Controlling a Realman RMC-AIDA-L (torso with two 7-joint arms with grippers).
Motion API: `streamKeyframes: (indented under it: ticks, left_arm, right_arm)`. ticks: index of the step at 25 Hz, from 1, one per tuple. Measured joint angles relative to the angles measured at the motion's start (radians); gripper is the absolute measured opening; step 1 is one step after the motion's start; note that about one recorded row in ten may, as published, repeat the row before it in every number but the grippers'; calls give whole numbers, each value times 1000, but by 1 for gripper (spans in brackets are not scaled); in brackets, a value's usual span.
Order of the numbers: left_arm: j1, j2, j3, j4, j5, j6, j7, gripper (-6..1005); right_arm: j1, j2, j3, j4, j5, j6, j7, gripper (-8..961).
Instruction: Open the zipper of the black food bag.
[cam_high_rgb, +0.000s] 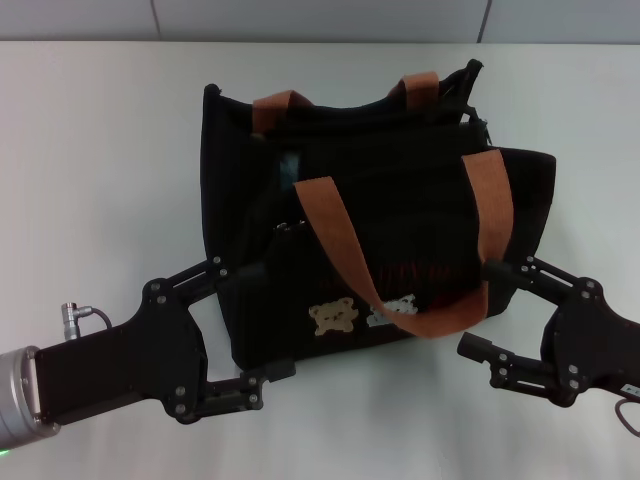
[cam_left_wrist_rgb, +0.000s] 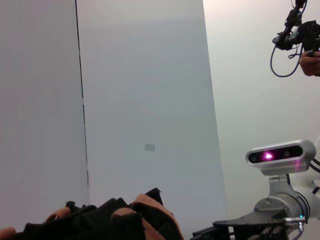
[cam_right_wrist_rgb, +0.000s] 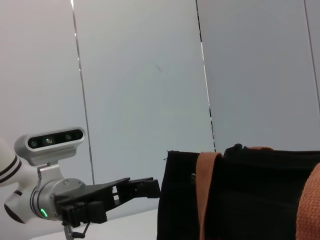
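Observation:
The black food bag (cam_high_rgb: 400, 215) stands in the middle of the white table, with bear patches (cam_high_rgb: 335, 317) on its near face and orange-brown handles (cam_high_rgb: 340, 235) drooping over it. Its mouth gapes toward the left end. The zipper (cam_high_rgb: 340, 112) edges that mouth, and I cannot make out its pull. My left gripper (cam_high_rgb: 262, 320) is open at the bag's near left corner, one finger by the side and one by the base. At the near right corner my right gripper (cam_high_rgb: 478, 306) is open too. The wrist views show the bag's top (cam_left_wrist_rgb: 115, 222) and side (cam_right_wrist_rgb: 240, 195).
The white table (cam_high_rgb: 90, 150) extends on all sides of the bag, with a pale wall behind it. The right arm's wrist camera (cam_left_wrist_rgb: 280, 155) shows in the left wrist view, and the left arm's camera (cam_right_wrist_rgb: 50, 142) in the right wrist view.

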Motion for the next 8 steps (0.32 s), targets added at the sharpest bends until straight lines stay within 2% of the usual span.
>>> streamKeyframes:
  ticks: [8]
  left_arm:
    - [2,0,-1,0,0,-1,5,829]
  right_arm:
    - [-2,0,4,0,0,-1,0,826]
